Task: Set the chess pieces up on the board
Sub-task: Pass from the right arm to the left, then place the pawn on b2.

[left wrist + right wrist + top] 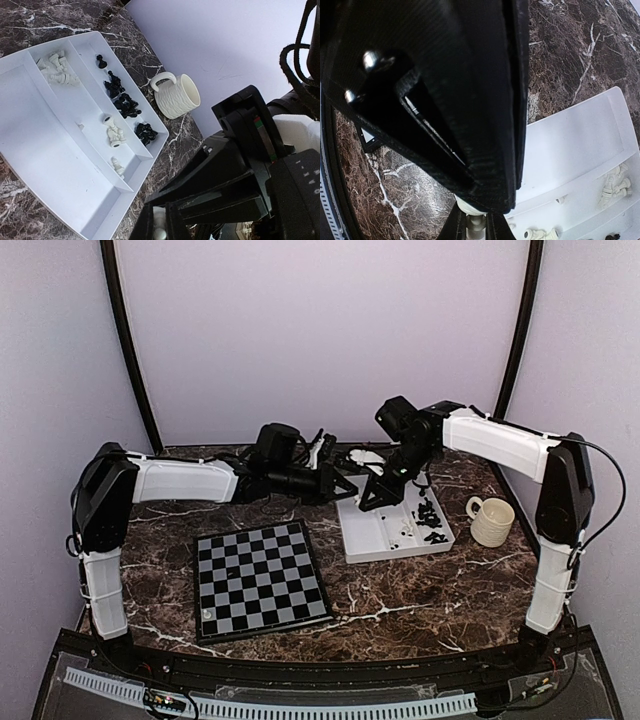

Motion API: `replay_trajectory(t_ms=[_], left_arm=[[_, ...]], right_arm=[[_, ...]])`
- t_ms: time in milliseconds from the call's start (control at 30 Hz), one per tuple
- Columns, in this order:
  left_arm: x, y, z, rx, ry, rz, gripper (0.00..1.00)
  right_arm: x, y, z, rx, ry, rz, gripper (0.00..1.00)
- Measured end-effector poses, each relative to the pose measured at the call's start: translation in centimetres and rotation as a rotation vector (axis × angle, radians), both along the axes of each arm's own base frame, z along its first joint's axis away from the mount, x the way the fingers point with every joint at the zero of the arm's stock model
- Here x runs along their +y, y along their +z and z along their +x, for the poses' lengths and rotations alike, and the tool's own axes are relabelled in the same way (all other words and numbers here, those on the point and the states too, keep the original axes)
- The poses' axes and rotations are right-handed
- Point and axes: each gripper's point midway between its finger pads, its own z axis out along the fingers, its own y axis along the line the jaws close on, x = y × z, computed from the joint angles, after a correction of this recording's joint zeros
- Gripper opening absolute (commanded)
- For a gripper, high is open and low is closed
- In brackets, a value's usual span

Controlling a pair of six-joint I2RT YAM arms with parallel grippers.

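While clamped on white plastic chess pieces [159,226], left fingers [176,226] and right fingers [454,226] near glossy tray [30,125].

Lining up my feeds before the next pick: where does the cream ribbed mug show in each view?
Top external: the mug stands on the right, just right of the white tray.
Left wrist: near centre, just off the tray's edge.
Right wrist: not in it.
Shared landmark: the white tray, in all three.
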Motion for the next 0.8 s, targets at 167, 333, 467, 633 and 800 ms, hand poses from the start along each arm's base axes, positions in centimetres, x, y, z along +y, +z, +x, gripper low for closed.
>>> replay_trajectory(t_ms=[167, 333, 467, 633, 800], left_arm=[[0.7, -0.8, 0.1, -0.034, 0.012, 0.062, 0.0], [4.8, -1.1, -2.1, -0.096, 0.033, 0.207, 0.0], [8.5, 0.4, -5.6, -0.19, 0.034, 0.339, 0.0], [11.9, 0.6, -11.4, -0.279, 0.011, 0.516, 0.0], [17.7, -4.4, -15.8, -0.199, 0.017, 0.725, 0.0]], right_arm=[[-1.0, -0.5, -1.0, -0.009, -0.003, -0.012, 0.06], [-3.0, -1.5, -2.3, 0.0, -0.022, -0.028, 0.05], [-4.6, -2.2, -1.9, 0.007, -0.066, -0.025, 0.05], [-6.7, -2.6, -0.6, 0.02, -0.14, 0.003, 0.06], [-7.0, -1.9, 0.0, 0.003, -0.158, 0.033, 0.06]])
